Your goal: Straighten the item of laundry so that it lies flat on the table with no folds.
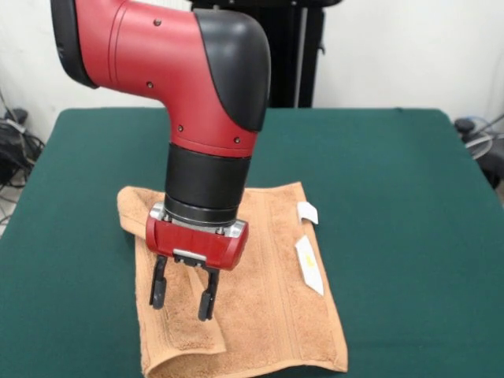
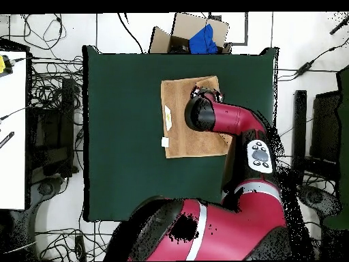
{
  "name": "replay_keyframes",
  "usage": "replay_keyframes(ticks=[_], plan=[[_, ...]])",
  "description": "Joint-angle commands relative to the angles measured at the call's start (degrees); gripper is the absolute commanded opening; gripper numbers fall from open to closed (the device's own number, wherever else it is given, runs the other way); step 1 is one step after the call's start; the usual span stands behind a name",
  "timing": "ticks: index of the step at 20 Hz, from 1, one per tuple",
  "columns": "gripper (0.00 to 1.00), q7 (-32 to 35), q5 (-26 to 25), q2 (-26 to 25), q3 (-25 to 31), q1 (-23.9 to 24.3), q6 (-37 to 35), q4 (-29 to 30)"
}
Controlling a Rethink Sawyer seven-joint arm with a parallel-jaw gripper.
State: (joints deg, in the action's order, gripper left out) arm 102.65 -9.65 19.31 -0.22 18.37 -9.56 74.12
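terry towel (image 1: pixel 268 283) lies under the spread-open claw (image 1: pixel 183 297), folded at its edge.

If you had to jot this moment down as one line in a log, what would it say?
gripper: open, above towel | towel: on green table, left strip folded over in front view | tags: on right edge

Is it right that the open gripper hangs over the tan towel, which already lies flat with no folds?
Not quite. The gripper is open over the towel, but the front view shows a flap still folded over along the towel's left edge.
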Motion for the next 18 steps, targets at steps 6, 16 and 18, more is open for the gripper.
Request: replay_keyframes(ticks=[6, 16, 18], plan=[[1.0, 9.93, 2.95, -3.58, 3.9, -0.88, 1.03, 1.75], [1.0, 10.79, 3.19, -2.78, 4.78, -0.78, 3.54, 3.0], [1.0, 10.81, 3.07, -3.38, 5.2, -0.6, 4.34, 2.98]])
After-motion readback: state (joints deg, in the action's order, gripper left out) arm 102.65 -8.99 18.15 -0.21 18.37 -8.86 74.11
